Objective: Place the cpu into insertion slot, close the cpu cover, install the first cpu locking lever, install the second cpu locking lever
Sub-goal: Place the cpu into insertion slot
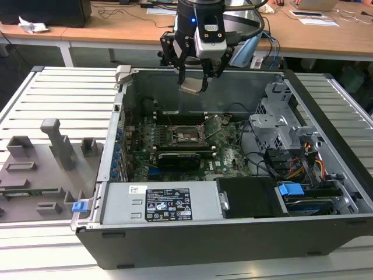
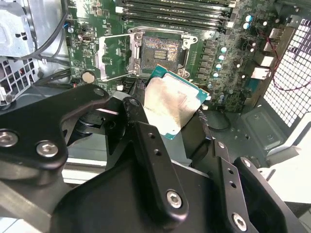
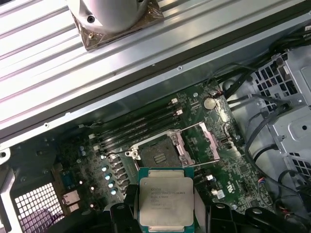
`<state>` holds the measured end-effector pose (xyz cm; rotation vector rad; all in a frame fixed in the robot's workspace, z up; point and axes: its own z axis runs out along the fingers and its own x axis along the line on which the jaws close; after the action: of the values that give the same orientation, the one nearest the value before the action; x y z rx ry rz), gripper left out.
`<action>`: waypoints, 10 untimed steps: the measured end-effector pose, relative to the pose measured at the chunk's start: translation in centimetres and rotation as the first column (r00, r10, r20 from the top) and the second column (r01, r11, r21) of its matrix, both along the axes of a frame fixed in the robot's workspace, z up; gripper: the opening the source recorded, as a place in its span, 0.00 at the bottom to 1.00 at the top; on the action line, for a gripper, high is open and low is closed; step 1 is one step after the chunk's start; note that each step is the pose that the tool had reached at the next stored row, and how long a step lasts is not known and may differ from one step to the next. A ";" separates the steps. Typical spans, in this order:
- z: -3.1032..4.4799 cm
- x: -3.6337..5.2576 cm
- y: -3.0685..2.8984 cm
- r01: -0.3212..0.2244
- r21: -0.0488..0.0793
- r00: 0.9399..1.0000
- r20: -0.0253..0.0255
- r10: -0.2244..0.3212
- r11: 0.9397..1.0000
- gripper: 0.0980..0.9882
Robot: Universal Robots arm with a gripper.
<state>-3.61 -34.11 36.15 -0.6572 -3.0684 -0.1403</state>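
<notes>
The cpu point(image 1: 191, 88) pinched in the pincer point(image 1: 193, 85) above the open computer case point(image 1: 175, 239).
Exterior view: the insertion slot point(image 1: 187, 135) lies well below, its detail hard to make out. Second wrist view: the slot is bare, the cpu cover point(image 2: 102, 58) swung open beside it; black fingers point(image 2: 150, 145) hide the cpu's lower corner. First wrist view: the cpu's lower edge is cut off.

Single arm point(image 1: 200, 11) vertical, wrist downward, jaws tight on two opposite edges of the cpu point(image 3: 165, 204).
</notes>
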 end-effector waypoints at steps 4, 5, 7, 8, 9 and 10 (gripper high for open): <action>-0.01 0.00 0.00 0.019 0.000 1.000 0.000 -0.019 1.000 0.50; -0.01 0.00 0.00 0.026 0.000 1.000 0.000 -0.026 1.000 0.50; -0.02 0.00 0.00 0.035 0.000 0.999 0.000 -0.035 0.999 0.50; -0.02 0.00 0.00 0.040 0.000 0.999 0.000 -0.040 0.999 0.50; -0.03 0.00 0.00 0.043 0.000 0.999 0.000 -0.043 0.999 0.50; -0.03 0.00 0.00 0.049 0.000 0.999 0.000 -0.049 0.999 0.50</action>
<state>-3.61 -34.10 36.12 -0.7326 -3.0535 -0.1404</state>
